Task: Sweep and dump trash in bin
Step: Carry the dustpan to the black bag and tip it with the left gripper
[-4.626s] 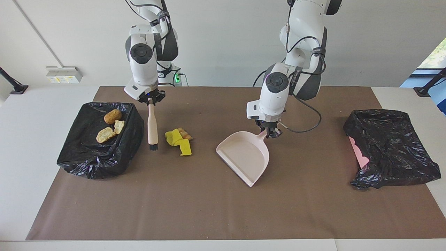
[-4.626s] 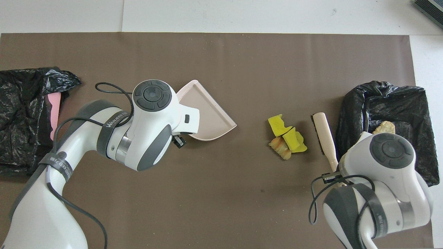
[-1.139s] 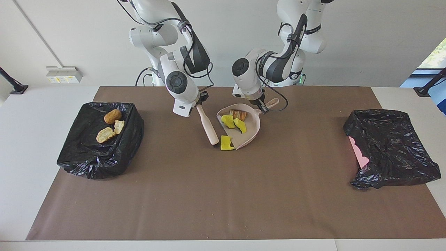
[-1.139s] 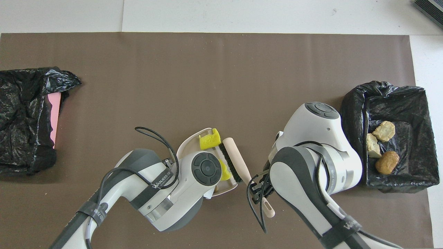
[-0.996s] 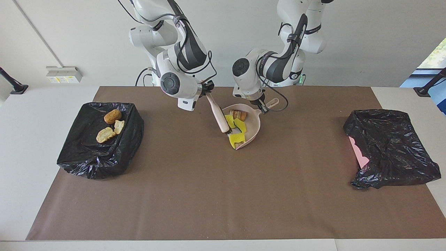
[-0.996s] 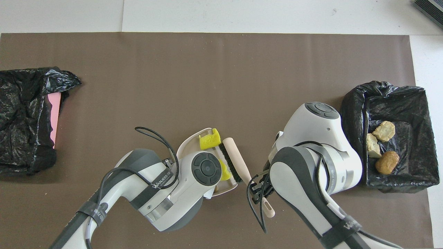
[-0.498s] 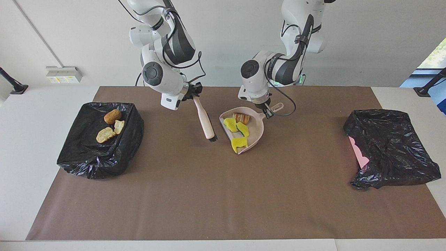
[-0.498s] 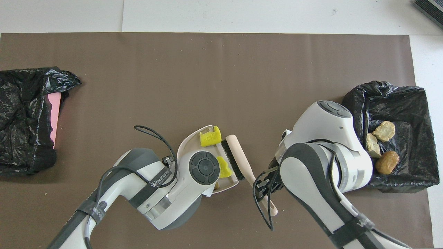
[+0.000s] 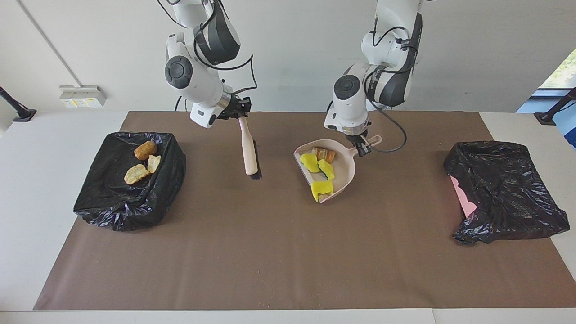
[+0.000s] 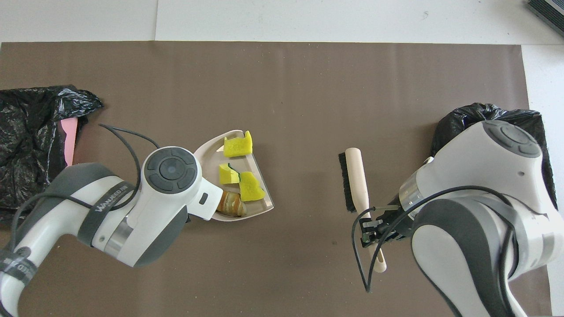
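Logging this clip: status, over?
Left gripper shut on dustpan, trash aboard. Right gripper shut on brush. Nothing blocking.

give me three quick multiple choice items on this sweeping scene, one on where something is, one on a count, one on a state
1. Where are the yellow scraps?
A. in the dustpan
B. on the brown mat
C. in a bin

2. How many bread lumps lie in the bin at the right arm's end?
A. one
B. three
C. five

3. What is the state of the right gripper?
A. open over the bin
B. shut on nothing
C. shut on the brush

Key:
1 A, the three yellow pieces sit inside the pan that the left gripper holds by its handle.
2 B, three tan and brown lumps show on the black liner.
3 C, the brush hangs from it, bristles down, over the mat.
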